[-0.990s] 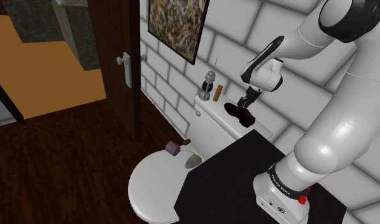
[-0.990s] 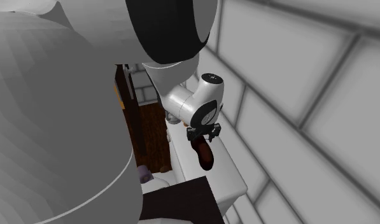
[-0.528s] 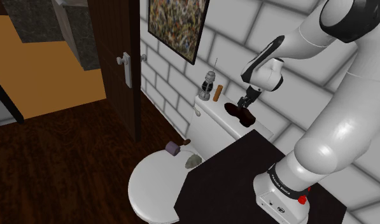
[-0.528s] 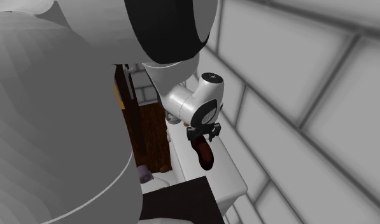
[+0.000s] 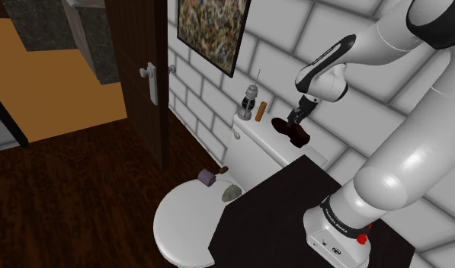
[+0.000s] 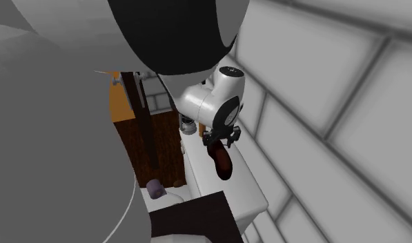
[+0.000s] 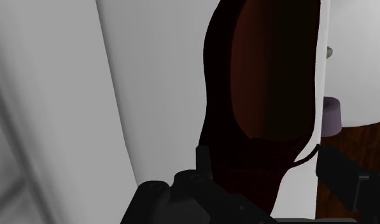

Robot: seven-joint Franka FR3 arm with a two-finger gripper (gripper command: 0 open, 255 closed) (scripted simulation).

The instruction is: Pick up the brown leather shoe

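Risen since a second ago: brown shoe (image 5: 291, 131), now a little higher and further right in the shoulder view, clenched in the black gripper (image 5: 297, 118) above the white cistern (image 5: 267, 146).

Shoulder view, left to right:
- dark wooden door (image 5: 145, 46) with white lever handle (image 5: 150, 80)
- speckled framed painting (image 5: 210, 30)
- purple roll (image 5: 207, 177) on the round white toilet lid (image 5: 180, 228)
- grey bottle (image 5: 251, 101)
- tan cylinder (image 5: 258, 112)
- black stand (image 5: 294, 213); the lettering on the arm's base is too small to read

Second exterior view: the glossy shoe (image 6: 223, 162) hangs lengthwise under the gripper (image 6: 218, 141).

Wrist view: the fingers (image 7: 202, 158) clasp the shoe (image 7: 265, 95), whose dark red-brown lining is exposed.
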